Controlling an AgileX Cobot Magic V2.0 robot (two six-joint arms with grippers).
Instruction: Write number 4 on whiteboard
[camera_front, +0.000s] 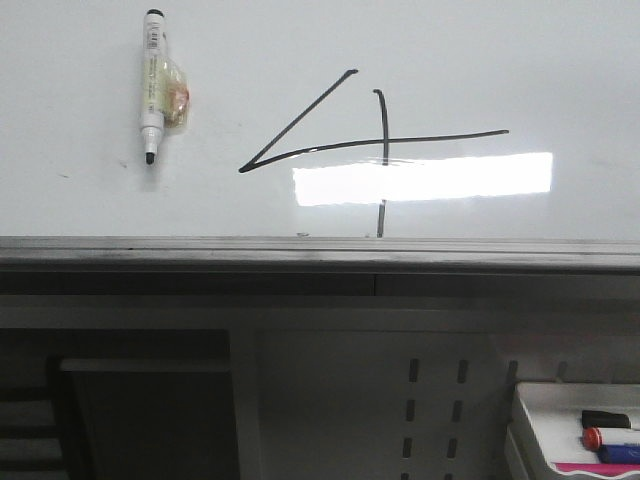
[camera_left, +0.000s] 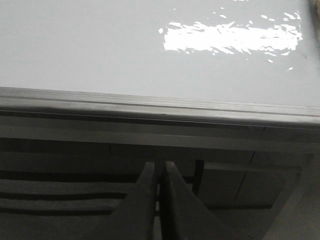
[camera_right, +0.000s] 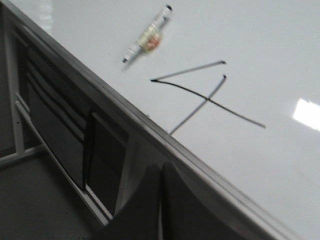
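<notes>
Front view shows the large glossy white whiteboard (camera_front: 90, 205) with its grey metal frame edge, and on it the number 4 (camera_front: 383, 145), hand-drawn in thin black marker lines, open at the top, lying across the middle of the board just above the bright rectangular glare; to its left a white-barrelled marker with a black cap (camera_front: 151, 85) rests on the board, apart from the strokes. I judge the writing done and the pen set down; nothing is left but to keep both arms clear of the ink. My left gripper (camera_left: 159, 172) sits below the frame, fingers pressed together on nothing; my right gripper (camera_right: 161, 175) is likewise closed and empty. Only the front view shows the small white tray of markers (camera_front: 540, 395) at lower right; the left wrist view shows no stroke, while the right wrist view shows digit and pen.
</notes>
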